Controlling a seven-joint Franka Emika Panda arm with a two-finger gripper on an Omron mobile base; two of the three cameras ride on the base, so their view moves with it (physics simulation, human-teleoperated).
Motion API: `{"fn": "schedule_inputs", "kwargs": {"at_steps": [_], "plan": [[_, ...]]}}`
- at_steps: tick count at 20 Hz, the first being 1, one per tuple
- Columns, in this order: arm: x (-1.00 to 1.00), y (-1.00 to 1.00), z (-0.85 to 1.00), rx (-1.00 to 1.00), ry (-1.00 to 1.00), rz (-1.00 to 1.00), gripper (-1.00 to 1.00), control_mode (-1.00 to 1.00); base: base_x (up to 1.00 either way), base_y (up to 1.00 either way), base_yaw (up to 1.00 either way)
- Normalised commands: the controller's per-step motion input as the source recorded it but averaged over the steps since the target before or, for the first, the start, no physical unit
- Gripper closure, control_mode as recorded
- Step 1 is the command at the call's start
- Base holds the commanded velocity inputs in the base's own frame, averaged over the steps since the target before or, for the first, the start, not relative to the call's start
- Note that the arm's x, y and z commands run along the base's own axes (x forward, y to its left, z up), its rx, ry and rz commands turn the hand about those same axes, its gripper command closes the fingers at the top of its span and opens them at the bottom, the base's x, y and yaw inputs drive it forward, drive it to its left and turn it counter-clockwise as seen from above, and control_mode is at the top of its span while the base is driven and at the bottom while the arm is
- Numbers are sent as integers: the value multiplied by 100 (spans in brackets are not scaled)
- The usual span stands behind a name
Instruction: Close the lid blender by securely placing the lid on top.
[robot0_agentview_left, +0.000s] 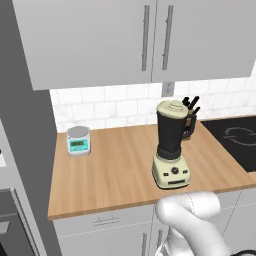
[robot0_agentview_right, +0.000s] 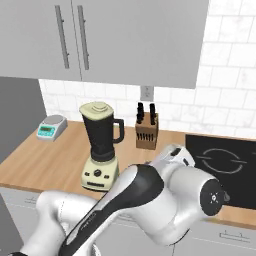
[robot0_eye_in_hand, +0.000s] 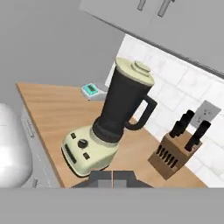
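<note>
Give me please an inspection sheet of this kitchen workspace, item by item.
Surface: wooden counter, bare around the blender.
Job's things: blender upright near the front edge; lid sits on the jar's rim.
Clutter: digital scale at the back left; knife block beside the blender.
Claw: claw tips together, holding nothing, off the blender.
Cables: nothing seen.
Surroundings: grey wall cabinets, white tiled wall, wall socket, black cooktop.

Arm (robot0_agentview_right: 150, 210): glossy white rounded shells w/ a dark charcoal band running along one link and dark joint gaps. Round grey end cap (robot0_agentview_right: 214, 197) w/ small centre mark on the big joint. Claw (robot0_eye_in_hand: 112, 178): two small dark grey flat-topped tips side by side.
</note>
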Motion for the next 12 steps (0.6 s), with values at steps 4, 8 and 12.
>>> {"fn": "schedule_inputs", "kwargs": {"at_steps": [4,8,12], "plan": [[-100,-90,-7,41,-38,-2,100,-100,0,0,0],[-99,-44,53,27,-61,-4,100,-100,0,0,0],[-65,-10,98,14,-56,-13,100,-100,0,0,0]]}}
